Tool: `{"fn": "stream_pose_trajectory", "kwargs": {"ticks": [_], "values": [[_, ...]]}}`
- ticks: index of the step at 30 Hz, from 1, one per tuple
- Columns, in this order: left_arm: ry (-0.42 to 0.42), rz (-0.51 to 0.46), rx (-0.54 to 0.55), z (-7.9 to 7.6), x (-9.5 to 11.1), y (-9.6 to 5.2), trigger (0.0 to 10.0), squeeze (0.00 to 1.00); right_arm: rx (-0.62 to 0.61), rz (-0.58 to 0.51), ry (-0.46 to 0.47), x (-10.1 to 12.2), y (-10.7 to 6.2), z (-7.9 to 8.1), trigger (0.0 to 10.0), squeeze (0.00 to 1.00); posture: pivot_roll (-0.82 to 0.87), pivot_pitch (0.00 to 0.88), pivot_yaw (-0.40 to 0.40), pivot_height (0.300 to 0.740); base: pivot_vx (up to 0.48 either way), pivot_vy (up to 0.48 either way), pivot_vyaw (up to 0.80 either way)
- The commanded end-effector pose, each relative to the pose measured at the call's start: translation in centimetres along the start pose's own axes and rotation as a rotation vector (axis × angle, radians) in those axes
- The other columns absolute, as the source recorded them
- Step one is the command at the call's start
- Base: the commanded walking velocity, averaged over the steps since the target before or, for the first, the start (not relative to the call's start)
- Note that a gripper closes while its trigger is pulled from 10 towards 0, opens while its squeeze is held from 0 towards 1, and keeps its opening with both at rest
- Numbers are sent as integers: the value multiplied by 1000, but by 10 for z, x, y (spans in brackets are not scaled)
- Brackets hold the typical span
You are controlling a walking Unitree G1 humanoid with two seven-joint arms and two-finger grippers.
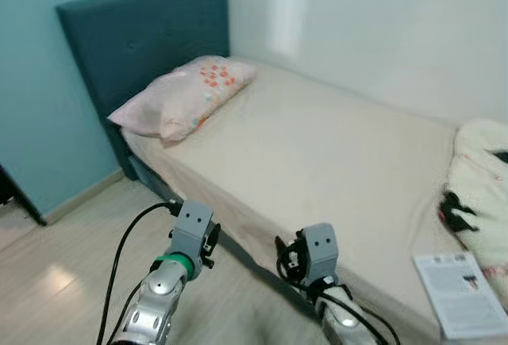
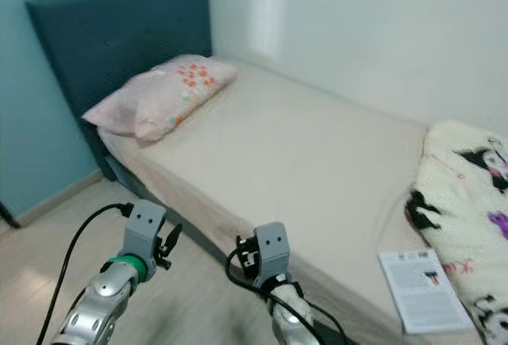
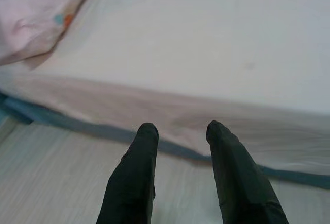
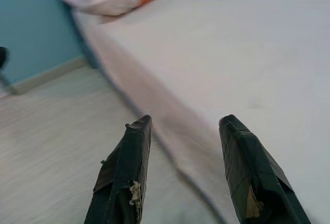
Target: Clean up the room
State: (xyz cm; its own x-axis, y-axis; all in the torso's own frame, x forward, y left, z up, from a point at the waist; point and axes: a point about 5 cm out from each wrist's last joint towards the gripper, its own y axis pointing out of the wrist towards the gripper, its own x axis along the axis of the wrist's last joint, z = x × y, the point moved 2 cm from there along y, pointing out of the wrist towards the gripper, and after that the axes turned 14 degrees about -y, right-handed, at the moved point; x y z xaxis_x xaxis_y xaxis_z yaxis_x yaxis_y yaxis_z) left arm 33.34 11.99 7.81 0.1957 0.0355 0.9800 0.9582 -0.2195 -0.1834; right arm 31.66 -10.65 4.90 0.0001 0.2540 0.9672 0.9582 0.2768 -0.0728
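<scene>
Head views: single bed with beige fitted sheet [image 1: 317, 147] and dark teal padded headboard [image 1: 151, 32] against a white wall; pink pillow with orange dots [image 1: 186, 95] at the head end. At the foot end, fluffy white blanket with black cartoon figures [image 2: 468, 194], and just beside it a white printed leaflet [image 2: 417, 289] flat near the mattress edge. Both silver arms raised before the bedside above pale wood floor [image 1: 55, 274].

Left wrist view: left gripper [image 3: 180, 134], black fingers narrowly parted, empty, aimed at the mattress edge.

Right wrist view: right gripper [image 4: 183, 126], fingers wider apart, empty, above the sheet's edge.
</scene>
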Motion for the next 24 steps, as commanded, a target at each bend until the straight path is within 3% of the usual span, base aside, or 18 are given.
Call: {"fn": "stream_pose_trajectory", "kwargs": {"ticks": [1, 24], "values": [[-18, 16, -17, -2, -4, -1, 10000, 0, -9, 13, 6, -3, -2, -1, 10000, 0, -128, 9, 87, 740, 0, 0, -800], [-36, 33, -85, -10, -3, 0, 10000, 0, -14, 14, 3, -4, -3, -2, 10000, 0, -142, 0, 93, 740, 0, 0, -800]]}}
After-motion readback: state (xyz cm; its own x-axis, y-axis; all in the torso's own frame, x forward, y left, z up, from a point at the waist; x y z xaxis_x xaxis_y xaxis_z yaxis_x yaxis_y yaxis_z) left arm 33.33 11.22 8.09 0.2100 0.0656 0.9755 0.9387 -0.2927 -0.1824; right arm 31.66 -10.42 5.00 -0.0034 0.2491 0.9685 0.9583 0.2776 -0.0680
